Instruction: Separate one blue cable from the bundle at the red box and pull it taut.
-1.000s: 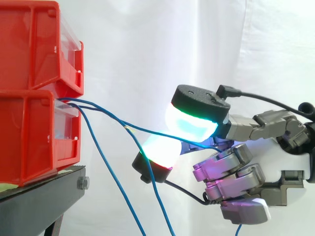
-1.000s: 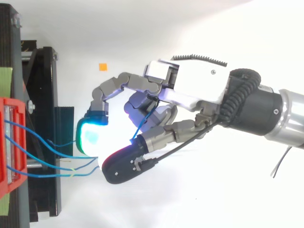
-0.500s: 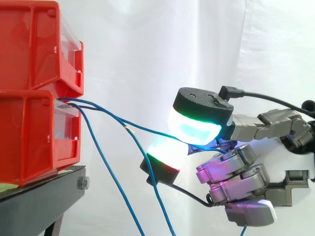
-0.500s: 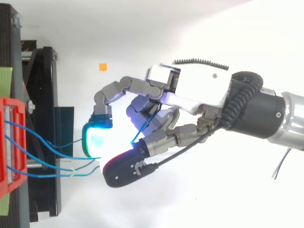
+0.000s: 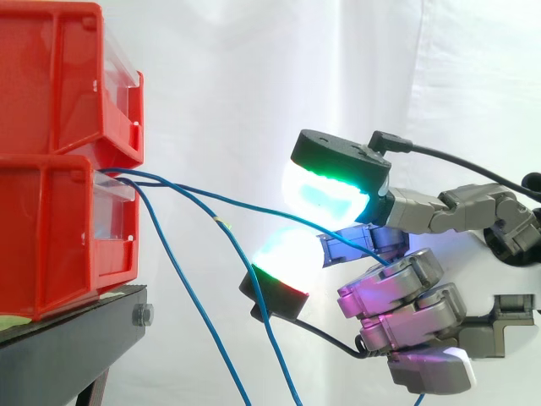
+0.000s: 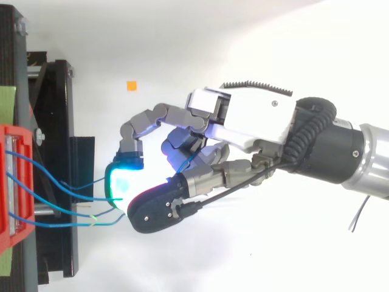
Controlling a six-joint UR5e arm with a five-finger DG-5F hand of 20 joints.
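Observation:
Two stacked red bins (image 5: 59, 228) stand at the left on a black stand (image 5: 76, 338). Several blue cables leave the lower bin as a bundle (image 5: 127, 178). One blue cable (image 5: 245, 209) runs in a nearly straight line to my hand (image 5: 397, 292). It passes between the upper glowing fingertip pad (image 5: 325, 190) and the thumb pad (image 5: 283, 258), then into the curled fingers. Two other cables (image 5: 194, 304) hang slack toward the floor. From above, the hand (image 6: 249, 118) reaches in from the right, its pads close to the cables (image 6: 61, 210) in front of the red bin (image 6: 12, 182).
A white curtain is behind the work. The black stand's frame (image 6: 55, 152) lies under the cables at the left in the top view. A small orange marker (image 6: 131, 86) sits on the white floor beyond the hand.
The upper fingertip pad has lifted and tilted a little, widening the gap to the thumb pad. The blue cable now shows running through to the curled fingers. The hand has barely shifted.

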